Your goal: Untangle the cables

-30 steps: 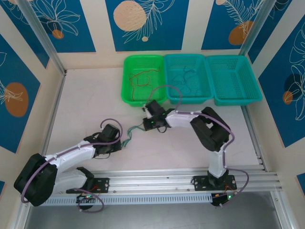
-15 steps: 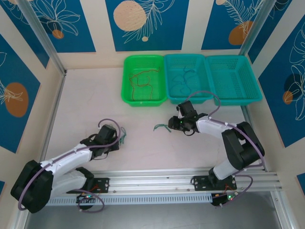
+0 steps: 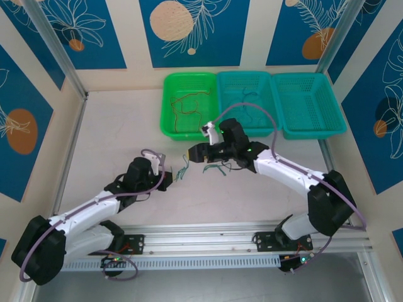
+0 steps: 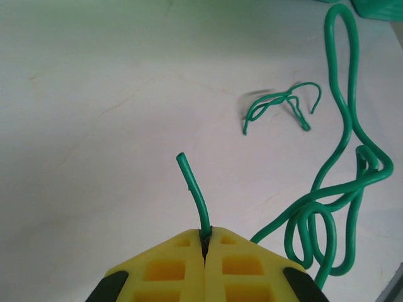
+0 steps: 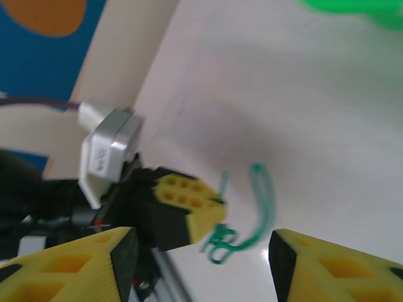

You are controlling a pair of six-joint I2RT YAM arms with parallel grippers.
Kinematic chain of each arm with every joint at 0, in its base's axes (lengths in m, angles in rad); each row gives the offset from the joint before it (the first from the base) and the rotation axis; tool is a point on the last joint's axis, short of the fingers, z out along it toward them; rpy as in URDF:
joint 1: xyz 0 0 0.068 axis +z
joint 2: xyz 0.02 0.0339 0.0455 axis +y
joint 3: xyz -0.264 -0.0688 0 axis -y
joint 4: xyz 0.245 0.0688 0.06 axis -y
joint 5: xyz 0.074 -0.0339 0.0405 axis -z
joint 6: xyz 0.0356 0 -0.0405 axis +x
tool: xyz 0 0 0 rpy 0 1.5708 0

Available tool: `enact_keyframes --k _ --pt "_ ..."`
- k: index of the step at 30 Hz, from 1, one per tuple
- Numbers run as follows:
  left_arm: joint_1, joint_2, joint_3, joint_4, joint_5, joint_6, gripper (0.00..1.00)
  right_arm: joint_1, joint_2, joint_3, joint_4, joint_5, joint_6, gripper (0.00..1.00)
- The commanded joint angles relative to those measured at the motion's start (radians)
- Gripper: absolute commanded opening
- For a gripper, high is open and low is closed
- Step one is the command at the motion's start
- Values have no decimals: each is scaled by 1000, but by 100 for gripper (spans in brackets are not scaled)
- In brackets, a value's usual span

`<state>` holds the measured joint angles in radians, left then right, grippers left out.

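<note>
My left gripper (image 4: 205, 238) is shut on a green cable (image 4: 343, 157); a short end sticks up past the jaws and the rest hangs to the right in loose loops. From above, the left gripper (image 3: 166, 178) sits left of centre with this green cable (image 3: 181, 172) trailing right. A second, small green cable (image 4: 280, 104) lies apart on the table (image 3: 217, 168). My right gripper (image 3: 196, 153) hovers open just right of the left one, and between its wide-apart fingers (image 5: 119, 255) the left gripper (image 5: 189, 211) and its green cable (image 5: 252, 214) show, blurred.
Three baskets stand at the back: a green basket (image 3: 169, 110) with red-brown cables (image 3: 187, 104), a teal basket (image 3: 228, 119) with blue cables (image 3: 242, 104), and a second teal basket (image 3: 308, 104). An aluminium rail (image 3: 220, 236) runs along the near edge.
The right gripper has swung left and now hovers open close to the left gripper, leaving the small green cable on the table. The left gripper shifted slightly right with its cable.
</note>
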<state>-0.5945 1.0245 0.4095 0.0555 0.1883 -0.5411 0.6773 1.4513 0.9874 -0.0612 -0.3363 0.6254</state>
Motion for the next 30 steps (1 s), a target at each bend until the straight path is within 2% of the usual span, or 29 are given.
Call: enact_keyframes --k 1,6,10,16,21,26,30 --pt "-16 5 38 41 27 17 0 29 55 11 19 -74 25 60" --pt "-25 -15 38 36 18 17 0 42 95 -1 47 -36 25 57" --pt "-25 -36 32 20 6 17 0 47 101 -4 59 9 38 43" --pt "-25 -60 19 -16 -27 21 0 27 48 -40 41 93 59 51" --pt "-25 -54 20 -10 -22 21 0 7 -32 -111 79 199 90 53" --pt "-28 -40 22 12 -12 17 0 2 28 -77 102 118 105 54" --pt "-29 -34 25 11 -12 16 0 10 78 -48 154 72 130 45"
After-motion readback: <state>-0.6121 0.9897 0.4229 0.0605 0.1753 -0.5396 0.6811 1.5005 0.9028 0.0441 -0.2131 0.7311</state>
